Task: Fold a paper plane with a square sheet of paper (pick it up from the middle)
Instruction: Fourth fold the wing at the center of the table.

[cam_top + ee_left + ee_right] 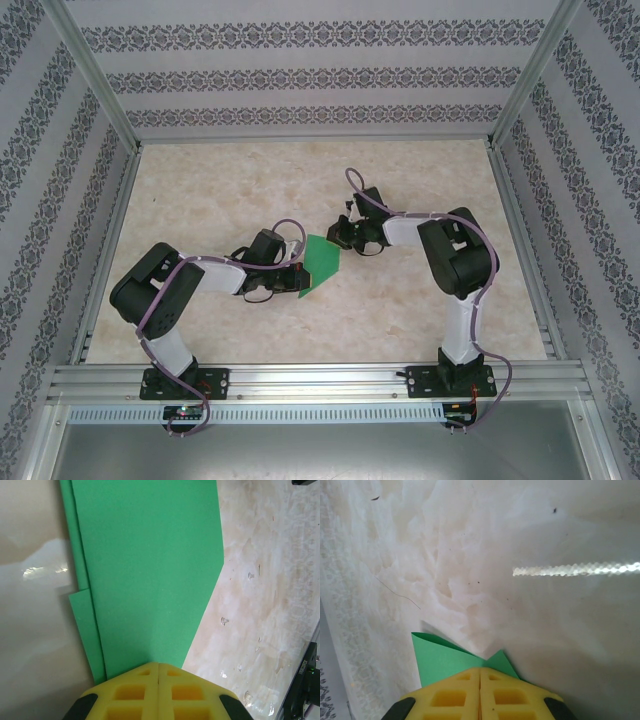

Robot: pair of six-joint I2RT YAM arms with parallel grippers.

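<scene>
In the middle of the top view, the partly folded green sheet of paper (322,262) spans between the left tool (158,672) and right tool (480,675), each clamped shut on one edge, over the tabletop (420,310). Keep the left one still while the right one moves, or the layers slip and the paper tears.

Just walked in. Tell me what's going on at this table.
A bright green sheet of paper, already folded into layers, is being worked over the pale marbled table. The left gripper is shut on one end of it. The right gripper is shut on the opposite pointed corner. The paper spans the gap between them, mid-fold and not yet a finished plane.
</scene>
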